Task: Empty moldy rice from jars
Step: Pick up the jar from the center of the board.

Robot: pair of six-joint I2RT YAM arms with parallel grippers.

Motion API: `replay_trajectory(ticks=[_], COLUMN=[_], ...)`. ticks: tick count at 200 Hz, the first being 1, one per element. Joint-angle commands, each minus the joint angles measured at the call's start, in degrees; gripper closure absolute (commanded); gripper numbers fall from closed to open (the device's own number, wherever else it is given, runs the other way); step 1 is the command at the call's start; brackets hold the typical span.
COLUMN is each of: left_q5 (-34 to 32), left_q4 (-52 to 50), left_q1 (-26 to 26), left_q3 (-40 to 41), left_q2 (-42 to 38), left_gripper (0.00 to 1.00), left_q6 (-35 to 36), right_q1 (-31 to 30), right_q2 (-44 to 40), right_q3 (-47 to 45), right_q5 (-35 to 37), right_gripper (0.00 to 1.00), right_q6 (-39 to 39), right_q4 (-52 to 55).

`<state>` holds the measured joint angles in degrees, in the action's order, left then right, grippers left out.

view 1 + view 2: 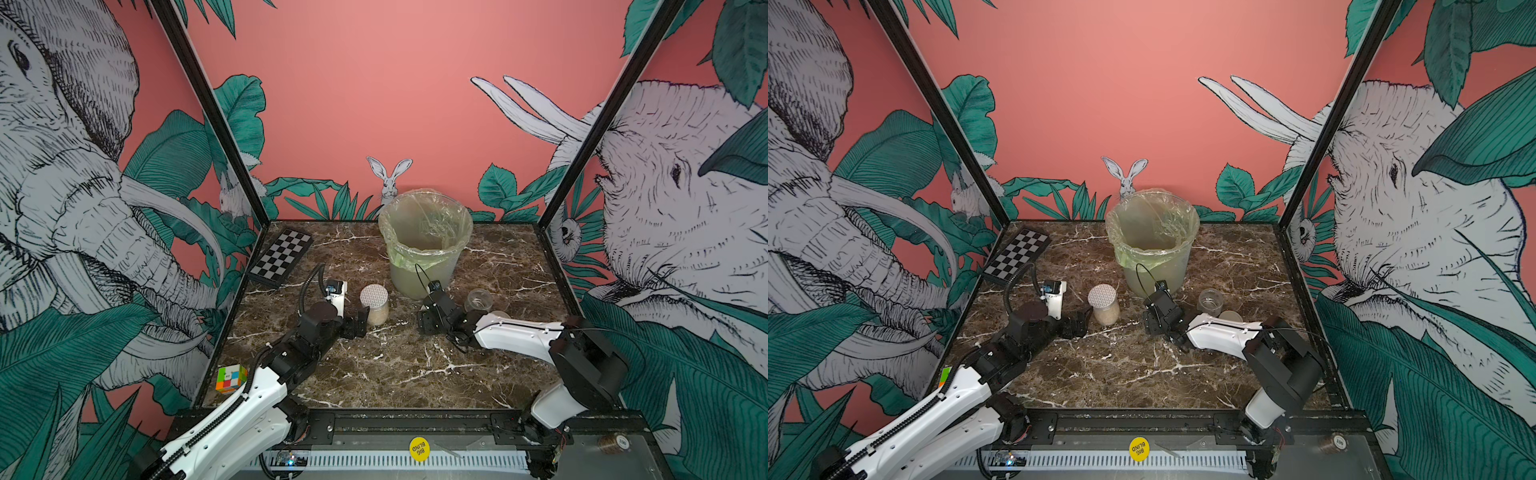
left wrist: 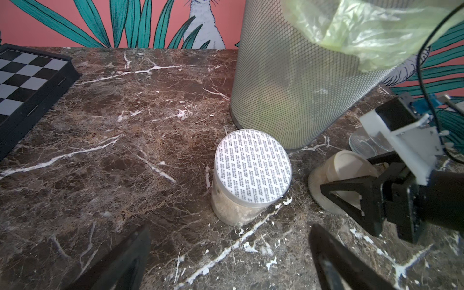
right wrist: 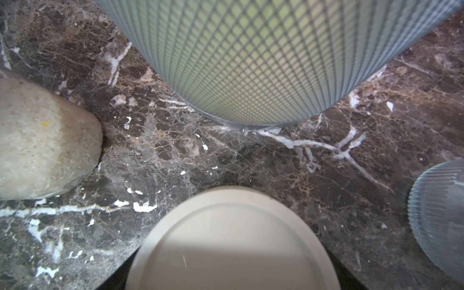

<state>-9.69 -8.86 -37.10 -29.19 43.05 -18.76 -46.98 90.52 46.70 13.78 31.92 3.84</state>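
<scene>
A tall clear jar [image 1: 374, 306] with a white dotted lid [image 2: 252, 165] stands upright, with off-white moldy rice [image 2: 233, 213] showing through its wall. My left gripper [image 2: 228, 256] is open just short of it, touching nothing. My right gripper [image 1: 432, 322] reaches down over a squat jar [image 2: 344, 173] with a beige lid [image 3: 233, 241]. Its fingers [image 2: 346, 198] flank that jar closely on both sides. In both top views the squat jar is hidden under the gripper. An open, empty clear jar [image 1: 478, 300] stands behind the right arm, and a beige lid [image 1: 498, 314] peeks out beside it.
A mesh bin [image 1: 424, 266] lined with a green-tinted bag stands at the back centre, close behind both jars. A folded chessboard [image 1: 280, 255] lies at the back left. A colour cube [image 1: 230, 378] sits at the front left edge. Walls enclose the marble table [image 1: 395, 365].
</scene>
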Motion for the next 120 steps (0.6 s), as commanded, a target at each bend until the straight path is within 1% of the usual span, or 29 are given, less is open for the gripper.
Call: replay_trajectory(ticks=[1, 30, 47, 70, 94, 120], left_q5=[3.4, 6.4, 5.5, 6.0, 7.2, 8.5], left_q4=[1.6, 3.2, 4.7, 7.0, 5.7, 3.7], left_q1=[-0.2, -0.2, -0.2, -0.2, -0.2, -0.2], left_q3=[-0.7, -0.7, -0.1, 0.4, -2.5, -6.8], left_q2=[-0.7, -1.0, -1.5, -2.8, -2.7, -1.9], left_gripper=[0.00, 0.00, 0.00, 0.00, 0.00, 0.00], left_q6=[2.0, 3.8, 4.0, 5.5, 7.6, 10.1], right_q1=[0.2, 0.3, 0.3, 0.2, 0.5, 0.6], right_q2=[-3.8, -9.3, -13.4, -18.3, -22.3, -25.5], right_q3=[1.8, 3.4, 4.5, 7.1, 11.1, 17.4], right_q5=[-1.9, -6.2, -8.0, -11.1, -14.6, -16.1], right_gripper=[0.54, 0.56, 0.56, 0.56, 0.56, 0.56], right_q6=[0.2, -1.1, -1.4, -2.6, -4.3, -6.2], right_q4=[1.8, 6.4, 10.3, 17.2, 24.5, 33.9])
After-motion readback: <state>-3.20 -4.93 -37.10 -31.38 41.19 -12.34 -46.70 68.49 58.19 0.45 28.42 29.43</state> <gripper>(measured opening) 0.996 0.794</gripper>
